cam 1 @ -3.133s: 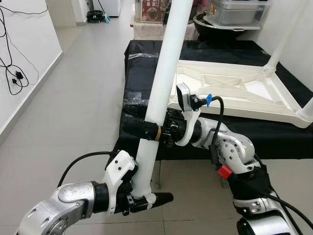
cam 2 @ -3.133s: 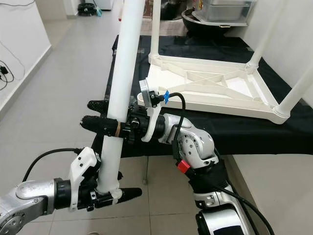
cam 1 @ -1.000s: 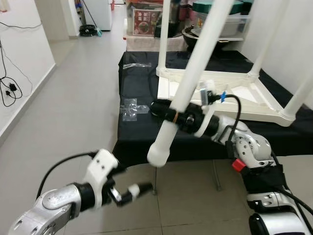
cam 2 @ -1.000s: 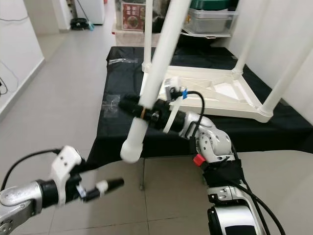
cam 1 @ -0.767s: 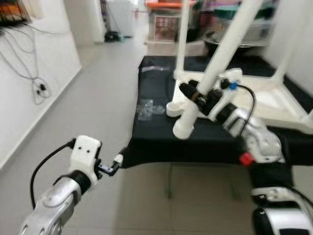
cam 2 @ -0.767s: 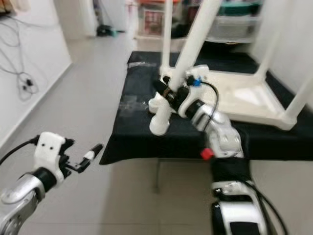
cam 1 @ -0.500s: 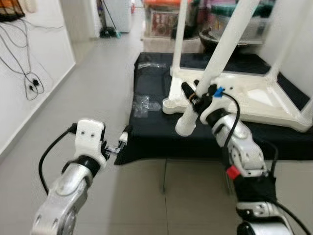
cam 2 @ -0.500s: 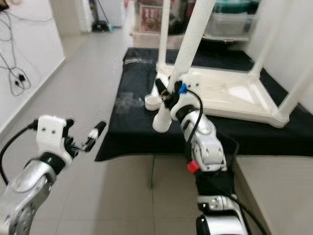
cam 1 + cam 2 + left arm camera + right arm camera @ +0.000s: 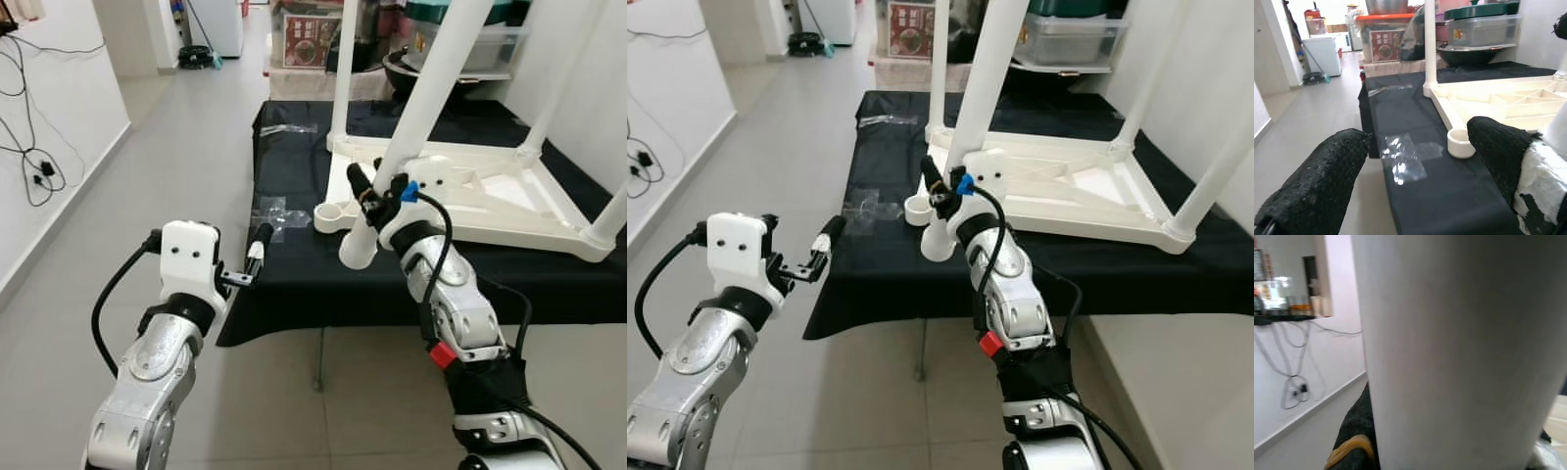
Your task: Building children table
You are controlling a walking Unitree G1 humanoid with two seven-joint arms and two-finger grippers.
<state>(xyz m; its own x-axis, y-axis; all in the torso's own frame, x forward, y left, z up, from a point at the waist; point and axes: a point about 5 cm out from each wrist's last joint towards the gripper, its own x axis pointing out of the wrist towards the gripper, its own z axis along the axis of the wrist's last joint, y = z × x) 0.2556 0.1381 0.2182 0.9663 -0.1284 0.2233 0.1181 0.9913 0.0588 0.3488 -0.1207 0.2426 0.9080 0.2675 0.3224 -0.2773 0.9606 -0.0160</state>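
Gripping a white table leg (image 9: 416, 117), right pincer (image 9: 375, 196) is tilting it above the empty corner socket (image 9: 336, 214) of the upturned tabletop (image 9: 509, 196); left pincer (image 9: 257, 251) is hovering open nearby.

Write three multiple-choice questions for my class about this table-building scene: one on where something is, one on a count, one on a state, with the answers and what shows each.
1. Where does the upside-down white plastic table top lie?
A. On the black-covered table
B. On the grey tiled floor
C. Against the wall

2. How many white tube legs already stand fitted in the table top's corners?
A. One
B. Three
C. Five

3. What is the right hand doing?
A. Hanging open
B. Gripping the loose white tube leg
C. Holding a cable

Answers:
1. A, the top rests on the black-covered table.
2. B, legs rise from three corners, while the near-left round socket is open.
3. B, its black fingers are shut around the loose white tube leg, whose lower end hangs beside that socket; the left hand is open near the table's edge.
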